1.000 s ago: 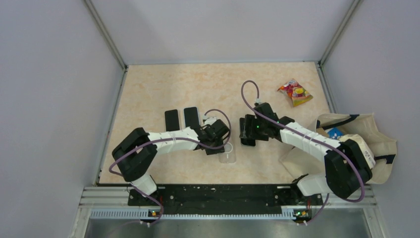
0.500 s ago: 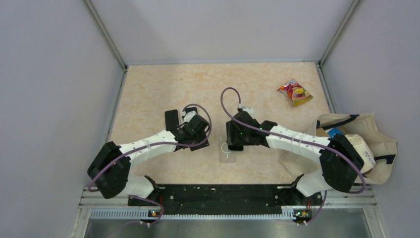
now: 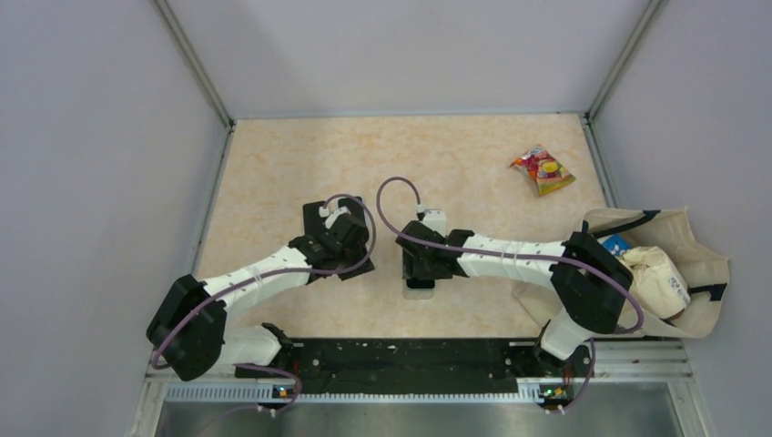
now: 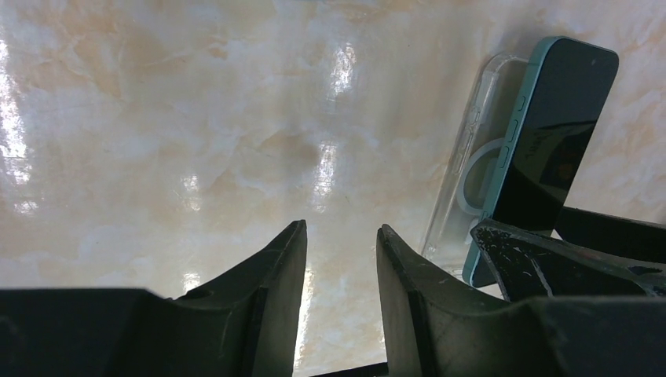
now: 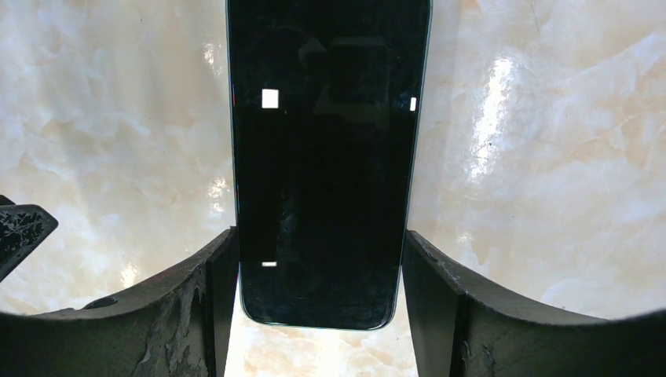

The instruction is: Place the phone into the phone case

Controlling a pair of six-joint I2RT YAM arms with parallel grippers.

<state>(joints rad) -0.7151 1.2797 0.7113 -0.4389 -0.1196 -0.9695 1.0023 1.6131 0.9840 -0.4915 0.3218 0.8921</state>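
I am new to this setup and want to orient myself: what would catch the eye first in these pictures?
The teal phone, gripped by its long edges in the right gripper, stands out, poised at the clear case at the near middle of the table. The left gripper hangs open and empty to their left. A bright snack packet lies at the far right.

No legible text; snack packet (image 3: 543, 170) print too small
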